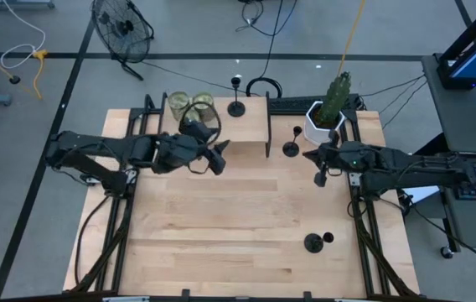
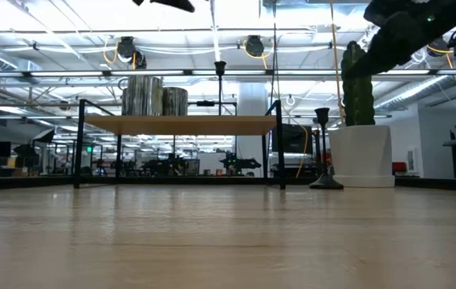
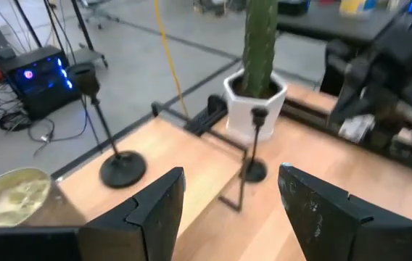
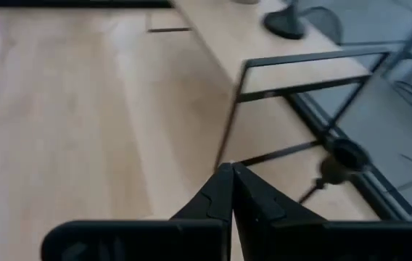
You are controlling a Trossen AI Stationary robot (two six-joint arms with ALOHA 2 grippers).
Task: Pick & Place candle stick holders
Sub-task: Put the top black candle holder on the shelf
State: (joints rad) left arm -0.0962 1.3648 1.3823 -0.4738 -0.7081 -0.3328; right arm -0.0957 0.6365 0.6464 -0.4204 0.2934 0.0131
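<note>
Nearest the camera: in the left wrist view I see my left gripper [image 3: 228, 210], its two dark fingers spread apart with nothing between them, filling the bottom of the frame.
Left gripper position: in the high view it hangs left of centre [image 1: 219, 156], above the front edge of the small raised shelf [image 1: 250, 126], beside the metal cans [image 1: 189, 106].
Right gripper: its fingers [image 4: 229, 190] are pressed together on nothing; in the high view it sits right of centre [image 1: 321, 178], just below the white cactus pot [image 1: 315, 124].
Holder on the shelf: one candle stick holder [image 1: 236, 106] stands upright on the shelf top, at upper centre of the high view, and at left of centre in the left wrist view [image 3: 122, 168].
Holder by the pot: a second holder [image 1: 292, 148] stands on the table between shelf and pot, upright.
Holder at lower right: a third holder [image 1: 314, 242] sits well apart, near the table [image 1: 221, 243] edge at lower right.
Handling, my judgement: each looks rigid, light and top-heavy on a thin stem, so easy to tip; the finish may be slick.
Where I would hold: low on the stem, just above the disc base, fingers either side.
</note>
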